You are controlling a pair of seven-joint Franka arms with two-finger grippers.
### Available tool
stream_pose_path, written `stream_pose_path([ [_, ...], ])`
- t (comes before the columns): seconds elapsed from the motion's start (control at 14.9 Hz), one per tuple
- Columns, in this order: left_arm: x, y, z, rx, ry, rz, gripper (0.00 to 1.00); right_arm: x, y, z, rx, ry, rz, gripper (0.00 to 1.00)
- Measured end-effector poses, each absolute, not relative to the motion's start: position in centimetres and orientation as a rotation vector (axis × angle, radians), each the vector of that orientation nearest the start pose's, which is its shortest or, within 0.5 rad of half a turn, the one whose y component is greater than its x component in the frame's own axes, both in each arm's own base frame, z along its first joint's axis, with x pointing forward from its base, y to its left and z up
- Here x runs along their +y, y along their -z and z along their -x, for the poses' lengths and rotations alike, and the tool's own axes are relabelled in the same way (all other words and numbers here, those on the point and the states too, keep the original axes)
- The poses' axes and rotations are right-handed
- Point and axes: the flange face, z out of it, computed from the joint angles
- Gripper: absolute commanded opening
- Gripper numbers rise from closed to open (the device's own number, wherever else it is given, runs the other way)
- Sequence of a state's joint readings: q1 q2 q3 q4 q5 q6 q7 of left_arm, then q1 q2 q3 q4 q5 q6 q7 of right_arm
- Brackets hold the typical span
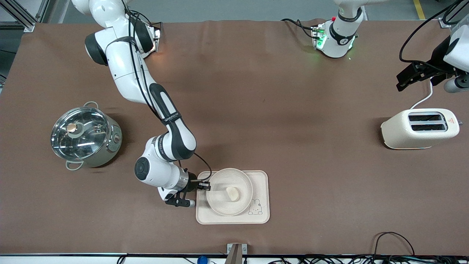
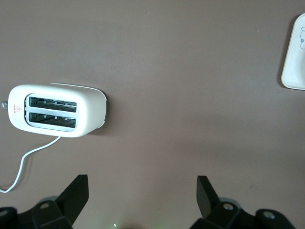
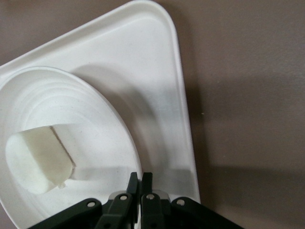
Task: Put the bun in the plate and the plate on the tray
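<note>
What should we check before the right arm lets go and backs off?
1. Bun in plate: ok.
2. Plate over tray: ok; sitting flat on it: cannot tell.
3. Right hand pinched shut on the plate's rim at the tray's edge toward the pot: ok, release pending.
4. Retreat path for the right arm toward the pot: cannot tell.
5. Left hand open, waiting above the table near the toaster: ok.

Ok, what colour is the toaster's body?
Cream-white, with dark slots; the toaster shows best in the left wrist view.
</note>
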State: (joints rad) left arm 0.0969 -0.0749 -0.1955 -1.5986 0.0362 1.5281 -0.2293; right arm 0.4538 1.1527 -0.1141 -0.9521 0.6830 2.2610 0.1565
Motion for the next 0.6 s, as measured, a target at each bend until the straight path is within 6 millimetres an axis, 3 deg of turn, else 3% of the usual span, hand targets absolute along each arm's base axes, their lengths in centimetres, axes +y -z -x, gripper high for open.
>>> stream_pose_path([
  [0.07,-5.3,-64.7,-52.5,-0.203,0.015,3.085,1.0,31.6,-17.5,-73.7,0.182,0.046,2.658,0.47],
  [0.2,-5.4,-64.6,-52.5,-0.199,0.014,3.086,1.0,31.3,-17.4,-73.7,0.177,0.041,2.671,0.61],
  [0.4,-5.5,-64.6,-52.5,-0.197,0.014,3.086,1.0,31.2,-17.7,-73.8,0.177,0.048,2.669,0.73],
  [0.6,-5.5,-64.6,-52.5,-0.196,0.014,3.086,1.0,30.6,-19.1,-74.3,0.176,0.044,2.661,0.97],
])
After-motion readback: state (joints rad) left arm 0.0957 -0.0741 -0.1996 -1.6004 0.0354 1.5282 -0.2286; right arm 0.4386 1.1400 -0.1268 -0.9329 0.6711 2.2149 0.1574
